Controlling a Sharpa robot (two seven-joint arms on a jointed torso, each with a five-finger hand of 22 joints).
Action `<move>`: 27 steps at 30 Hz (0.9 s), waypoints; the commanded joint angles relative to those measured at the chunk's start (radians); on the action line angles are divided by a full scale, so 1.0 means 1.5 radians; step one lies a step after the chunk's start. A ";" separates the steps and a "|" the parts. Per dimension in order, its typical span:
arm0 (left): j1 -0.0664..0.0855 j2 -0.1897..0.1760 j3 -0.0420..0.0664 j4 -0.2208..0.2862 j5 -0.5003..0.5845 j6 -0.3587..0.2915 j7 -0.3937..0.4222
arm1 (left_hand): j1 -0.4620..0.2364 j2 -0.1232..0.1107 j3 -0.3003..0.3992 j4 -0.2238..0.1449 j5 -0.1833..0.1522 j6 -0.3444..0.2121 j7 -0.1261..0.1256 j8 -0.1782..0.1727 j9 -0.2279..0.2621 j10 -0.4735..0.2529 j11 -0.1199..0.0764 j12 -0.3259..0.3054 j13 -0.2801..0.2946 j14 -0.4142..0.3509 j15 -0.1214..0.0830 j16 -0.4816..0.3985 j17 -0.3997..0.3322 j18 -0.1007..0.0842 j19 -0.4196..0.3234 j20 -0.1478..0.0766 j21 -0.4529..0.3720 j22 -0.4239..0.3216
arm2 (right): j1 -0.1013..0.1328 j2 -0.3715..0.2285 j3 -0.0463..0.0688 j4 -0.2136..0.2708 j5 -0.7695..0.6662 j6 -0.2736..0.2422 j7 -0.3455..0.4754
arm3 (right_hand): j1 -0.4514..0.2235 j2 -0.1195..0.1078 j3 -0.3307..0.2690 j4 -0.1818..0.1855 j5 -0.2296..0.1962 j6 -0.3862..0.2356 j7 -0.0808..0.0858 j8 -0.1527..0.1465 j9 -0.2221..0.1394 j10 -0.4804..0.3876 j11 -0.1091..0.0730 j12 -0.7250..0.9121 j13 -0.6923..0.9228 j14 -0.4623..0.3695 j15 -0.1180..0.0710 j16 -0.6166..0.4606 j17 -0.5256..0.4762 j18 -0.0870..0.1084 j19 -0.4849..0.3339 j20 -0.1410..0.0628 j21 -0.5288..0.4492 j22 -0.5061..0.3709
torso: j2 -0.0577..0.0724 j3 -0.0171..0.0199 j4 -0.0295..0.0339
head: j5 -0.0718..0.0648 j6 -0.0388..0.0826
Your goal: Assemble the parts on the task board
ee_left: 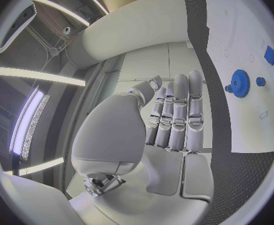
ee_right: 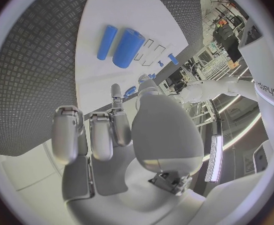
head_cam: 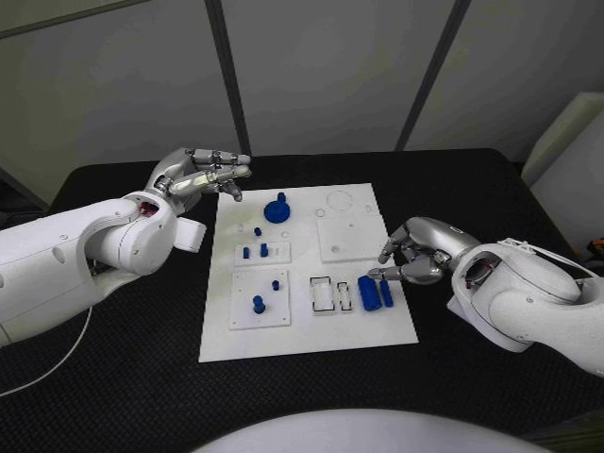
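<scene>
Nearest on the black table [head_cam: 125, 377] lies the white board [head_cam: 309, 326], a flat plate set lengthwise away from the robot at the table's middle. On the board's near half sit a raised white block with two short blue pegs [head_cam: 259, 303] standing in it, two empty rectangular slots [head_cam: 333, 293] beside that block, and next to the slots two blue cylinders [head_cam: 373, 292] lying side by side, one thick and one thin. Just off the board's right edge, level with those cylinders, the right hand [head_cam: 413, 253] hovers with its fingers curled in and one fingertip reaching close to the thick cylinder; it has nothing in its grasp. Farther up the board stand another small block with blue pegs [head_cam: 256, 250], a plain square plate [head_cam: 348, 234], and a blue gear [head_cam: 279, 209] on a post. Beyond the board's far left corner the left hand [head_cam: 200, 174] is raised above the table, fingers nearly straight and close together, holding nothing. Behind the table rise pale grey wall panels [head_cam: 329, 75] split by dark vertical strips.
</scene>
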State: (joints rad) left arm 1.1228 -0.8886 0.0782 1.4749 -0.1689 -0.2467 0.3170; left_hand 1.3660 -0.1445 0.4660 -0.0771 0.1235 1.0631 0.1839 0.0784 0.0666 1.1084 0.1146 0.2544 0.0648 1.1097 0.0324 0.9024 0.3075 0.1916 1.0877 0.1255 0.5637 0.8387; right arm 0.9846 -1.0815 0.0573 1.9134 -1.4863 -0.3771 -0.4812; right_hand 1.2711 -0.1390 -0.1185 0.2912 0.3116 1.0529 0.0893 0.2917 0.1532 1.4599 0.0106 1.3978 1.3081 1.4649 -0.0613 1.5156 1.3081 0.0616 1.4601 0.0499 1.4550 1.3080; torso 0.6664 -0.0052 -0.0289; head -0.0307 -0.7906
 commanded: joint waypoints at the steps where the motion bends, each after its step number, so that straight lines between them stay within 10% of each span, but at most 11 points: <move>1: 0.001 -0.001 0.000 0.002 0.001 0.005 0.005 | -0.002 0.003 0.001 0.001 -0.002 -0.001 0.004 -0.003 0.000 -0.005 0.000 -0.002 0.000 -0.005 0.000 -0.003 -0.001 -0.007 -0.004 0.000 0.003 0.001 | -0.003 0.003 0.000 -0.001 -0.016 0.002 -0.041 | 0.001 0.008 -0.005 0.000 0.005 -0.006 -0.001 0.005 0.001 0.003 -0.001 0.002 0.033 0.055 0.003 0.003 0.090 -0.013 0.011 0.001 0.003 0.055 | 0.000 -0.0005 -0.0018 | -0.001 -0.001; 27: 0.000 -0.003 0.000 -0.001 0.001 0.005 0.002 | -0.004 0.003 0.001 0.002 -0.001 -0.001 0.003 -0.003 0.000 -0.006 0.000 -0.002 0.000 -0.005 0.000 -0.003 -0.001 -0.007 -0.005 0.000 0.002 0.001 | -0.045 0.048 -0.004 -0.017 -0.052 0.051 -0.064 | 0.001 0.012 -0.014 0.000 0.012 -0.005 -0.002 0.015 0.006 0.002 -0.002 0.003 0.036 0.056 0.002 0.006 0.096 -0.014 0.012 0.001 0.006 0.060 | 0.000 -0.0010 -0.0013 | 0.003 -0.010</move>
State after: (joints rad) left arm 1.1224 -0.8931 0.0776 1.4728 -0.1689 -0.2468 0.3168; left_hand 1.3660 -0.1445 0.4660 -0.0771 0.1235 1.0631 0.1839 0.0784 0.0666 1.1084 0.1146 0.2544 0.0648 1.1097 0.0324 0.9024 0.3068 0.1916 1.0878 0.1255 0.5637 0.8393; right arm 0.9195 -1.0145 0.0522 1.8894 -1.5411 -0.3280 -0.5637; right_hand 1.2697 -0.1297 -0.1331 0.2920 0.3228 1.0499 0.0861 0.3097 0.1605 1.4597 0.0107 1.3977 1.3079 1.4649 -0.0612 1.5195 1.3078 0.0459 1.4600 0.0499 1.4589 1.3078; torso 0.6657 -0.0070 -0.0318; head -0.0254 -0.8046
